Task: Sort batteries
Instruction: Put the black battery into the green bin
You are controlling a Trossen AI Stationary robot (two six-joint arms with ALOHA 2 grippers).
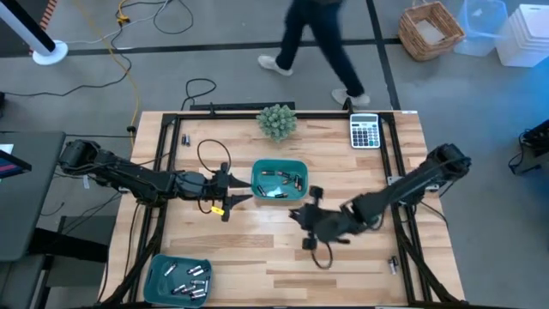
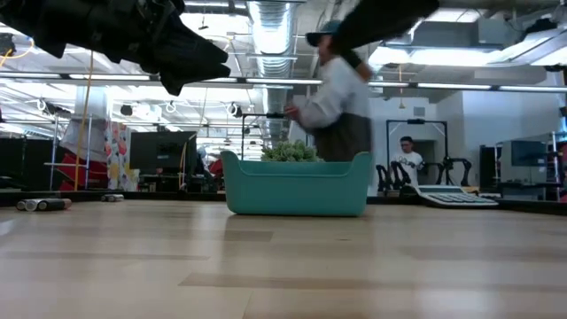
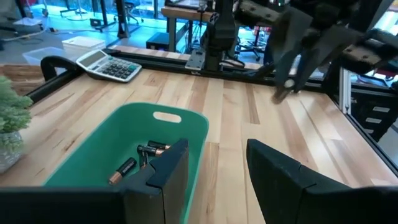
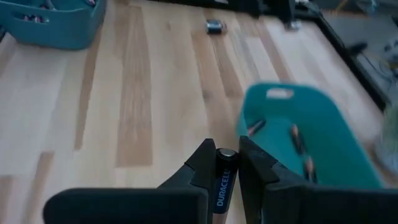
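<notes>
A teal tray (image 1: 279, 180) in the table's middle holds several dark batteries (image 3: 146, 155). A second teal tray (image 1: 177, 277) at the near left corner holds more batteries (image 1: 190, 276). My left gripper (image 3: 214, 171) is open, just left of the middle tray's left end (image 1: 230, 196). My right gripper (image 4: 225, 163) is shut on a black battery (image 4: 224, 180), just near and right of the middle tray (image 1: 309, 225). Loose batteries lie on the table by the far left (image 1: 184, 139) and at the left in the low view (image 2: 44, 204). My right gripper pinches the black battery between its two fingers (image 4: 202, 165). The battery lies along the fingers, its silvery end (image 4: 226, 153) pointing forward between the tips. The fingers slant down from the table's right side, and the battery is lifted clear of the wood.
A grey calculator (image 1: 365, 130) lies at the far right corner and a small green plant (image 1: 277, 120) stands behind the middle tray. A black frame (image 1: 163, 154) rims the table. A person (image 1: 313, 43) walks past the far edge. Bare wood lies along the near side (image 1: 300, 279).
</notes>
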